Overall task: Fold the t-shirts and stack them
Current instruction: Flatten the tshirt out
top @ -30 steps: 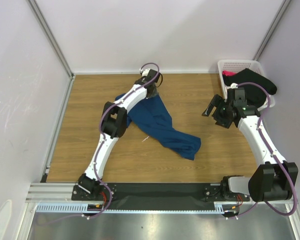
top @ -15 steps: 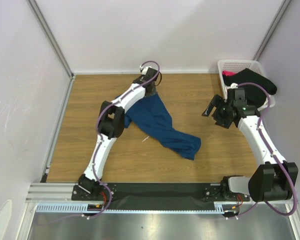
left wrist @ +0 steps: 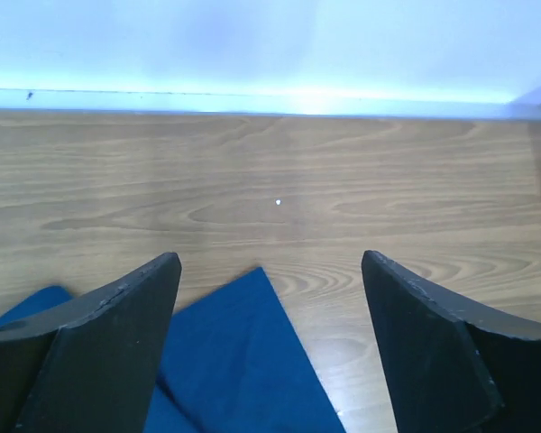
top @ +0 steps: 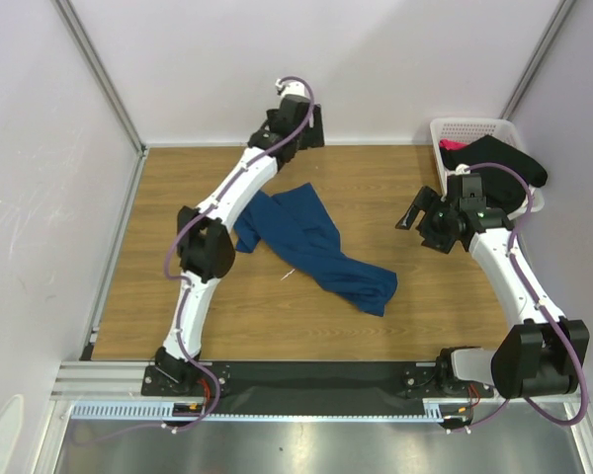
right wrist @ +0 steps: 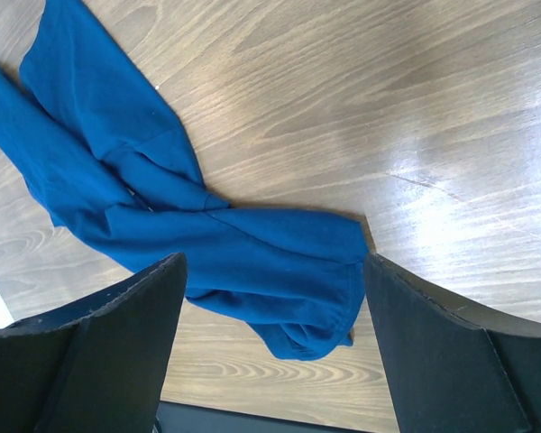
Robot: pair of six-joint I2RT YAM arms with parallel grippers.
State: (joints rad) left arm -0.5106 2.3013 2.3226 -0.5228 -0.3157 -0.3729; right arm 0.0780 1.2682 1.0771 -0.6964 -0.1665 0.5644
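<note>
Release at the far end: the left gripper (left wrist: 269, 269), which sat down on the far corner of the dark blue t-shirt (top: 311, 242) half a second ago, has come up and away toward the back wall (top: 376, 69). Its fingers are spread wide with nothing between them. The left arm is now stretched long and almost straight across the wooden table (top: 168, 207). That far corner of the shirt now lies flat and a little nearer the arms, just under the raised fingers in the wrist view. The rest of the shirt lies crumpled, running toward the near right of the table. The right gripper (right wrist: 275, 262) has not moved: it hovers above the table beside the white basket (top: 471, 128), fingers parted and empty, angled toward the shirt. A black t-shirt (top: 504, 158) is heaped in the basket.
</note>
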